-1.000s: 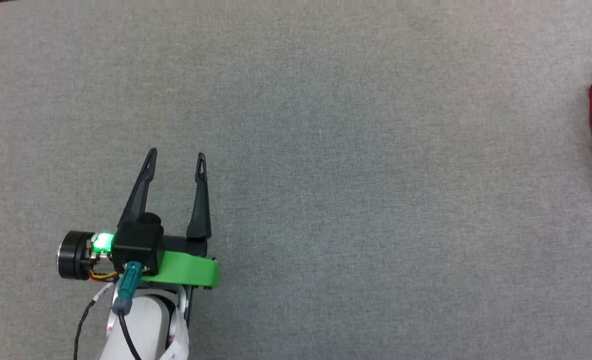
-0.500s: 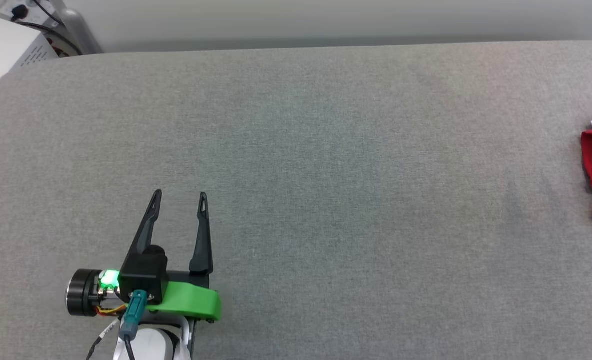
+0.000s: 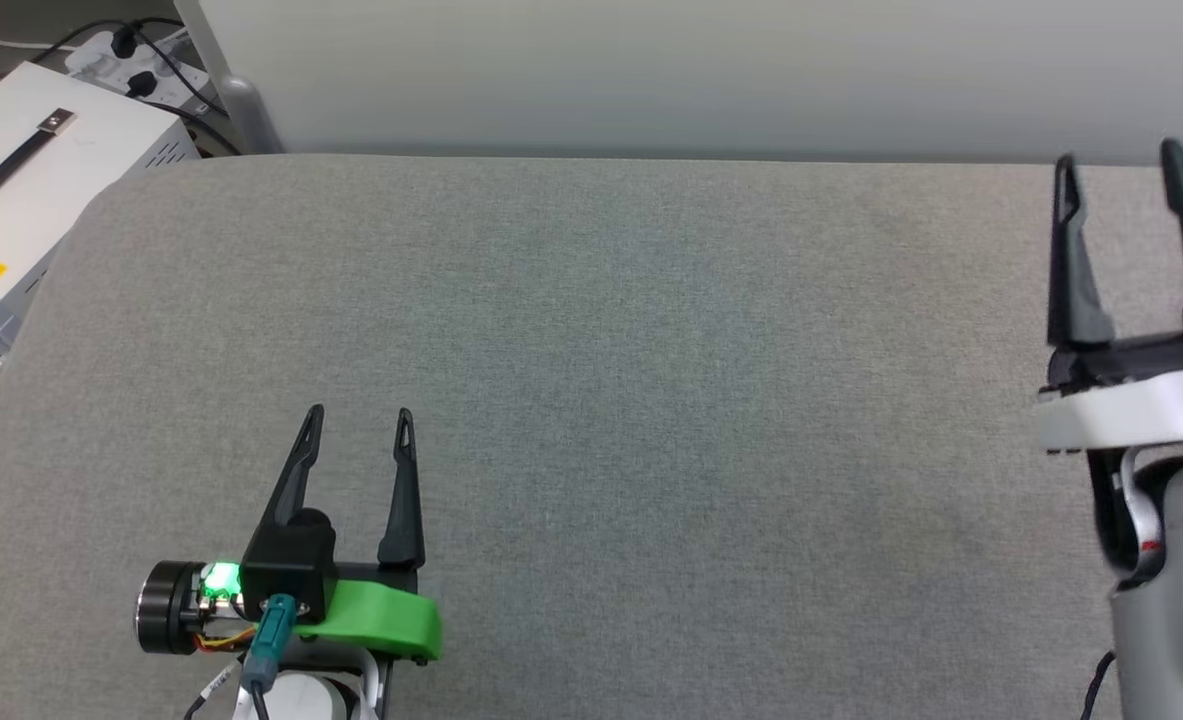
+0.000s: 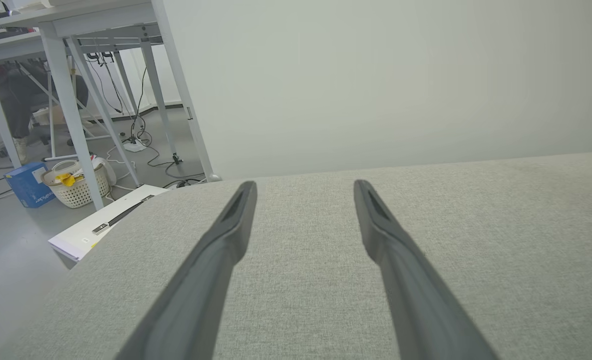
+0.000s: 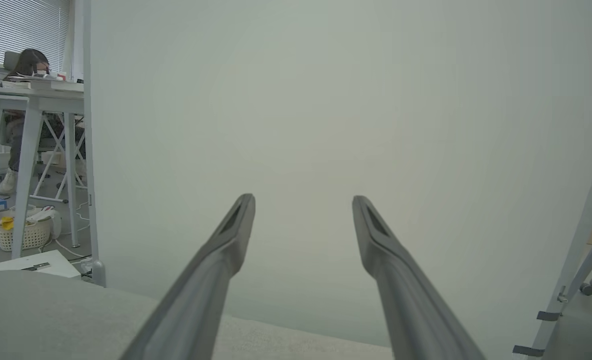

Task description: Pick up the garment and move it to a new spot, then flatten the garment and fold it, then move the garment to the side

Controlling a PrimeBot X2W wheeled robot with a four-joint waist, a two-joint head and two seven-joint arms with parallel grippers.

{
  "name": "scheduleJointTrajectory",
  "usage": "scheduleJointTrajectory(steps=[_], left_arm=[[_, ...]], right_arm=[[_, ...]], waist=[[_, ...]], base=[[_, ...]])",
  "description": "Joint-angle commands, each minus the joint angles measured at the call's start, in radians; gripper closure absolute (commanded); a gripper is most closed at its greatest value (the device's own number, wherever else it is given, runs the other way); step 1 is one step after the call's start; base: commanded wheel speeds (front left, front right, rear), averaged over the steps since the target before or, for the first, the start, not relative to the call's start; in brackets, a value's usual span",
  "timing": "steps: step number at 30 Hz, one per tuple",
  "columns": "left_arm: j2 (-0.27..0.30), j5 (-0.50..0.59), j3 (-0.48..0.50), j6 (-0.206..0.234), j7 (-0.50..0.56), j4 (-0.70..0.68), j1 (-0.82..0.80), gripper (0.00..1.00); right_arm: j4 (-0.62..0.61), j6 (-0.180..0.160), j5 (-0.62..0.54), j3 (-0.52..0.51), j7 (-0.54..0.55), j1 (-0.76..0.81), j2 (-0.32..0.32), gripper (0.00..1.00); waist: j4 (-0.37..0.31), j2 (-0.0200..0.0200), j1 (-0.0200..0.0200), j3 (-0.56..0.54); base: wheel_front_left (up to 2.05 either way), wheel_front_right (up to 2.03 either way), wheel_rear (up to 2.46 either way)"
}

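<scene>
Pick-up step not begun: our dark two-fingered left gripper (image 3: pixel 358 410) and right gripper (image 3: pixel 1119 153) hang spread, empty, over the grey cloth-covered table (image 3: pixel 651 400); we saw earlier that the garment lies off to the right, so next we must reach it.

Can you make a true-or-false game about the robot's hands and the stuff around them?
1. The left gripper and the right gripper are both open. True.
2. The left gripper is holding a red shirt. False: it holds nothing and hangs over the bare table.
3. A white box with a black handle sits past the table's far left corner. True.
4. The table's cover is blue. False: it is grey.
5. A pale basket stands on the floor by a desk. True.
</scene>
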Motion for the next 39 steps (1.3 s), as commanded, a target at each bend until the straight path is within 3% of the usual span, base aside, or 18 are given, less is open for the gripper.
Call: scheduleJointTrajectory(steps=[1, 7, 17, 39], left_arm=[[-0.003, -0.004, 0.0, -0.003, -0.006, 0.005, 0.015, 0.0], [-0.007, -0.006, 0.005, -0.006, -0.006, 0.017, 0.031, 0.0], [-0.01, -0.02, 0.021, -0.016, -0.006, 0.021, 0.077, 0.0], [-0.026, -0.031, 0.036, -0.05, -0.006, 0.024, 0.125, 0.0]], right_arm=[[-0.005, -0.001, 0.015, 0.002, -0.004, 0.034, 0.013, 0.0], [0.003, -0.001, 0.044, 0.034, -0.004, 0.203, 0.073, 0.0], [-0.005, -0.001, 0.097, 0.03, -0.004, 0.369, 0.089, 0.0], [0.01, -0.001, 0.168, 0.059, -0.005, 0.461, 0.089, 0.0]], waist=[[0.012, 0.0063, 0.0, -0.01], [0.025, 0.0063, 0.0, -0.041], [0.021, 0.0063, 0.0, -0.082], [0.017, 0.0063, 0.0, -0.118]], base=[[0.0, 0.0, 0.0], [0.0, 0.0, 0.0], [0.0, 0.0, 0.0], [0.0, 0.0, 0.0]])
